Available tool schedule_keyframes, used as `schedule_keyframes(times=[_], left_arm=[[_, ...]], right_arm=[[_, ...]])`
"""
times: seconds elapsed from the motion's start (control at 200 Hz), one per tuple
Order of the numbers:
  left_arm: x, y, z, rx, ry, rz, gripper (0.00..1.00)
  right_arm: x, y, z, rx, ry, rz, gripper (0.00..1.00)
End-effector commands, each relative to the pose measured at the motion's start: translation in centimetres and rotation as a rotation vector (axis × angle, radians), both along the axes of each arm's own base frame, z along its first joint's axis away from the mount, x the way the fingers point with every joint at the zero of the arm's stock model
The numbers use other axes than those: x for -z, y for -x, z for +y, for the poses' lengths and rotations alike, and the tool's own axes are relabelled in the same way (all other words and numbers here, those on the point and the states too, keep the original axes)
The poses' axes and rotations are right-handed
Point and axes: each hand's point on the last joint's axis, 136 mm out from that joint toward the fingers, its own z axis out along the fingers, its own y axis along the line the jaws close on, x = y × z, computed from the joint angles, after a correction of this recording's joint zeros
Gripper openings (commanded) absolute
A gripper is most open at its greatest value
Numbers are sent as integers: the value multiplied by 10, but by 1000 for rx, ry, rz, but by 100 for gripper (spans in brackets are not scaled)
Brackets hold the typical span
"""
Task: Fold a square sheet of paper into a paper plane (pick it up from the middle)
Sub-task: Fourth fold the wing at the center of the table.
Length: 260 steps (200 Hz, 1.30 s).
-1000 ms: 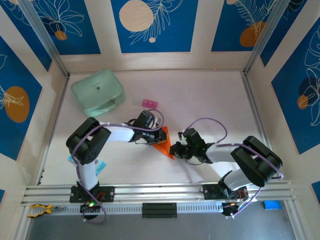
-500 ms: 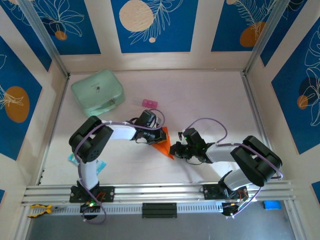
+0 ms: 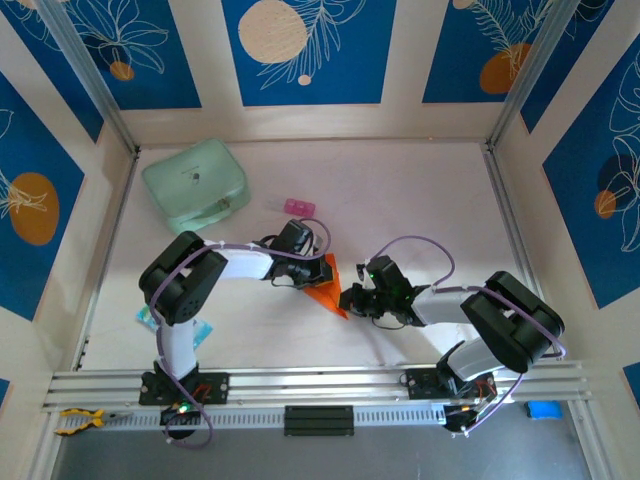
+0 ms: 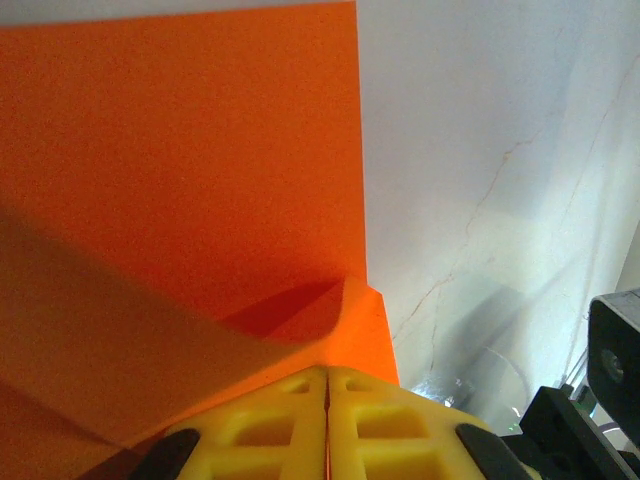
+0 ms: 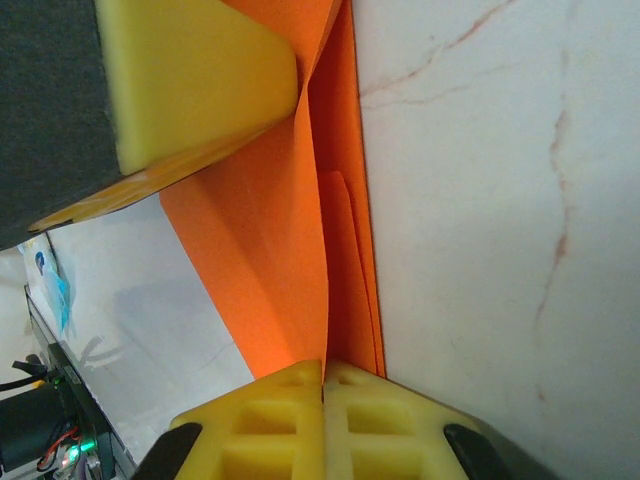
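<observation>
The orange sheet of paper (image 3: 327, 287) is folded into a small pointed shape at the middle of the table. My left gripper (image 3: 319, 271) is shut on its far left edge; in the left wrist view the yellow jaws (image 4: 328, 374) pinch a raised flap of the paper (image 4: 180, 170). My right gripper (image 3: 347, 298) is shut on the near right end. Seen from the right wrist, the right gripper (image 5: 323, 366) clamps several stacked layers of paper (image 5: 260, 230), and a fingertip (image 5: 190, 80) of the left gripper presses the paper's far end.
A mint-green case (image 3: 196, 184) lies at the back left, with a small pink block (image 3: 298, 207) to its right. A light blue item (image 3: 198, 331) sits by the left arm's base. An aluminium rail (image 3: 320, 382) runs along the near edge.
The left arm's elbow has shifted slightly. Both grippers and the paper stay where they were.
</observation>
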Motion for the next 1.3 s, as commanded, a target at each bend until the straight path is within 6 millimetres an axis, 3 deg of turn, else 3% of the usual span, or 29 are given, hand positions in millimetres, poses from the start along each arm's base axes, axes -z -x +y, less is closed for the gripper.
schedule_keyframes(times=[0.0,0.49,0.915,1.295], left_arm=[[14,-1,11,-12,-58,8,9],[14,0,12,-12,-32,7,9],[15,-1,14,-21,-27,11,9],[14,0,15,-23,-21,10,9]], right_arm=[[17,16,-10,-8,45,92,7],[-4,17,-7,-49,28,65,12],[20,36,-21,-50,76,140,10],[10,38,-28,-53,90,107,17]])
